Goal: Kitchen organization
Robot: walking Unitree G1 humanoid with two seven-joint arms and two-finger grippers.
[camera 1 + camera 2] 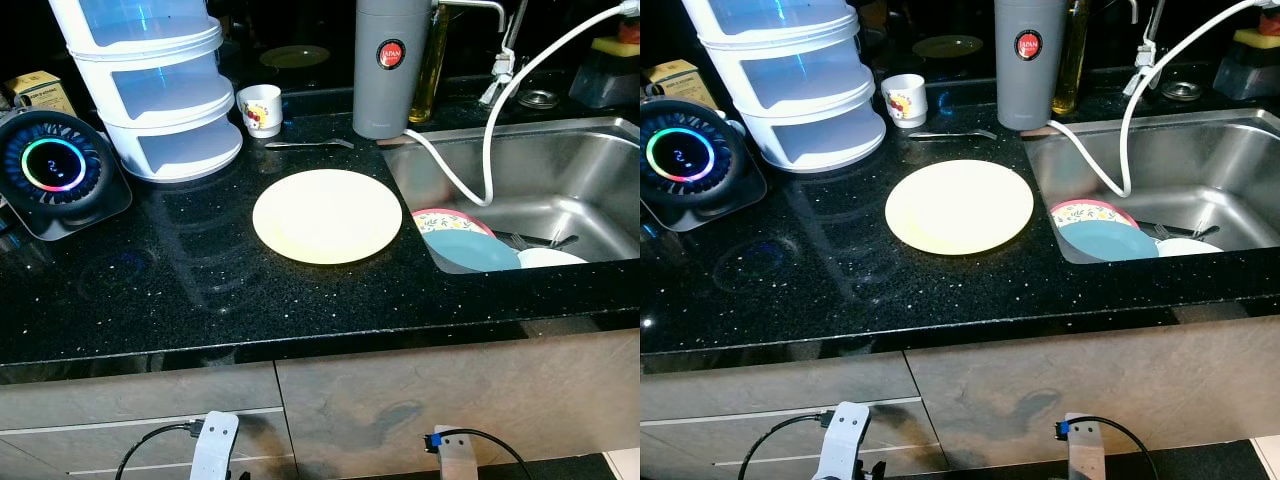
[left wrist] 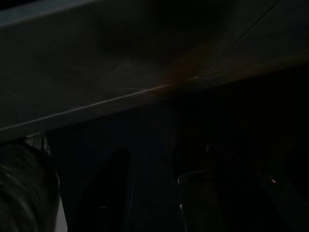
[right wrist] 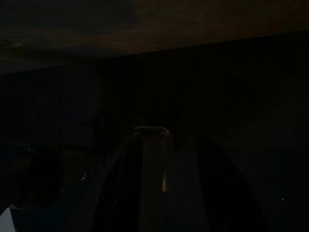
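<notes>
Two arms hang low before the cabinet fronts, wrists just visible at the bottom edge; left claw (image 2: 145,193) and right claw (image 3: 159,193) sit in deep shade in the wrist views, and I cannot tell whether either is open or closed. Pale yellow plate (image 1: 327,215) lies flat on the black surface (image 1: 150,290), just beside the sink (image 1: 560,150), empty. Sink holds a patterned plate (image 1: 445,217), a blue plate (image 1: 470,250) overlapping it, a white dish (image 1: 550,258) and cutlery, with a white hose (image 1: 487,140) drooping in. Behind: spoon (image 1: 310,145), small cup (image 1: 261,109), grey flask (image 1: 390,65), stacked white containers (image 1: 160,90). Judgement: nothing gripped yet; likely step is reaching for the yellow plate. A flat plate gives no lip from above, so approach low at its near rim and pinch the edge.
</notes>
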